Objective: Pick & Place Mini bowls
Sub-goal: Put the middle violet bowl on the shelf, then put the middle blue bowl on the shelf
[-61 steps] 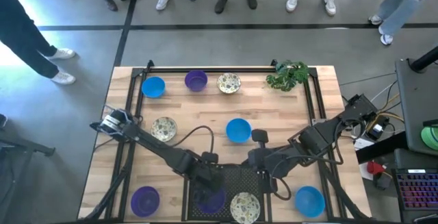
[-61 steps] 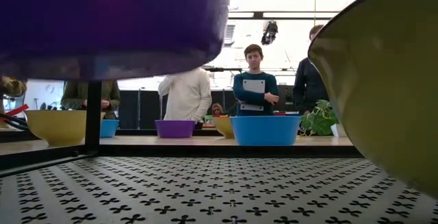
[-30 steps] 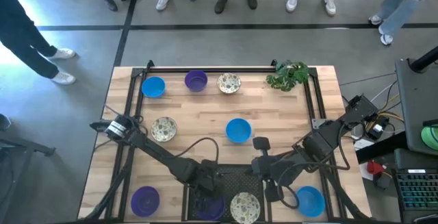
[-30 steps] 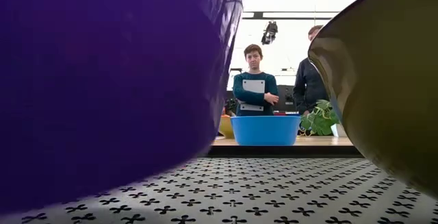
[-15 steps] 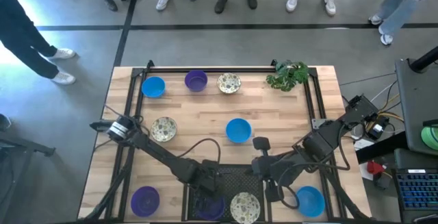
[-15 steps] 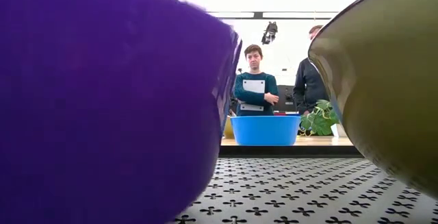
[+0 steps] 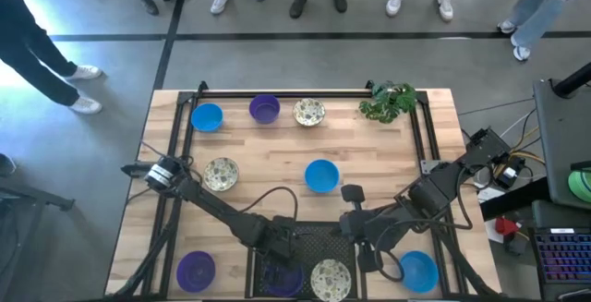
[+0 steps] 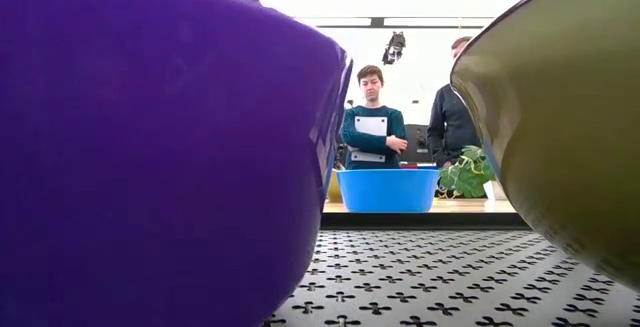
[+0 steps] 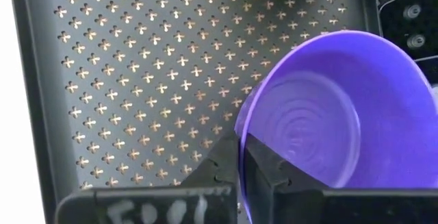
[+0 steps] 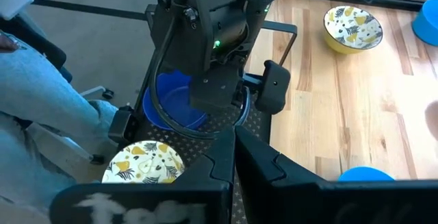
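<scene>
While the left tool pinches the rim of a purple mini bowl low over the black perforated tray, the placing step looks nearly finished. In the low view that bowl's wall fills the near side and seems down on the tray floor, just beside the speckled cream bowl already in the tray. The next move, I judge, calls for parting the fingers and lifting straight off the rim. The right tool hangs clenched and empty at the tray's right edge, near a blue bowl on the desk.
</scene>
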